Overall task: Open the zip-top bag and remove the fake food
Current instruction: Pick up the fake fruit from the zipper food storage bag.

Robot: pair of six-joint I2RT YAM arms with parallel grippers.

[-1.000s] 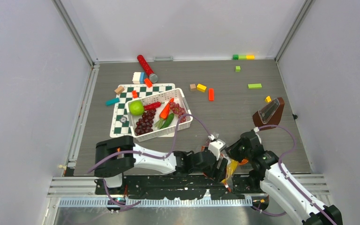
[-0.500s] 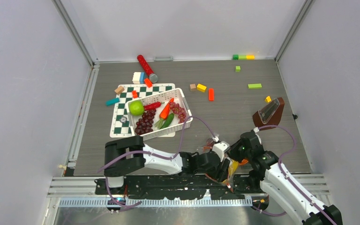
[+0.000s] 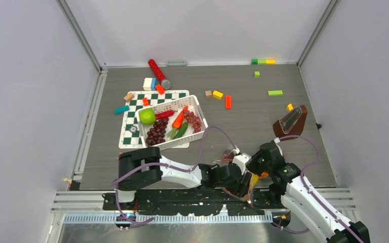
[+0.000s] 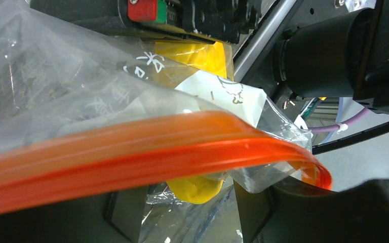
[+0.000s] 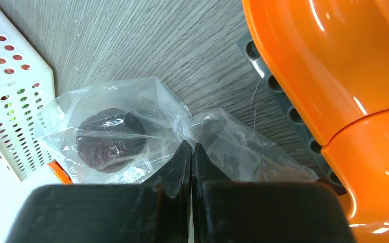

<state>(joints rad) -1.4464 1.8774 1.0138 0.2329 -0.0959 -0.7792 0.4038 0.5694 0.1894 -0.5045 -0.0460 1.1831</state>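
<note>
The zip-top bag [image 3: 249, 188] hangs at the table's near edge between both grippers. In the left wrist view its orange zip strip [image 4: 131, 157] crosses the frame over clear film [image 4: 55, 91]. A yellow piece of fake food [image 4: 195, 186] sits inside. It lies between the open fingers of my left gripper [image 4: 190, 202] and touches neither. My right gripper [image 5: 192, 149] is shut on a fold of the bag's film [image 5: 131, 101]; a dark round shape [image 5: 110, 140] shows through it. Green apple [image 3: 147, 116], chili [image 3: 164, 114], carrot [image 3: 179, 119] and grapes [image 3: 157, 132] lie in the white basket [image 3: 198, 135].
The basket rests on a checkered board [image 3: 131, 129]; its slotted wall [image 5: 10, 96] is close left of my right gripper. Coloured blocks [image 3: 217, 94] and a red tube [image 3: 158, 73] lie further back. A brown stand [image 3: 291, 124] is at the right, and a glossy orange body [image 5: 334, 66] beside my right gripper.
My left arm has slid right along the near edge, closer to the bag, and its jaws have narrowed somewhat. The right arm has held still with its grip on the film.
</note>
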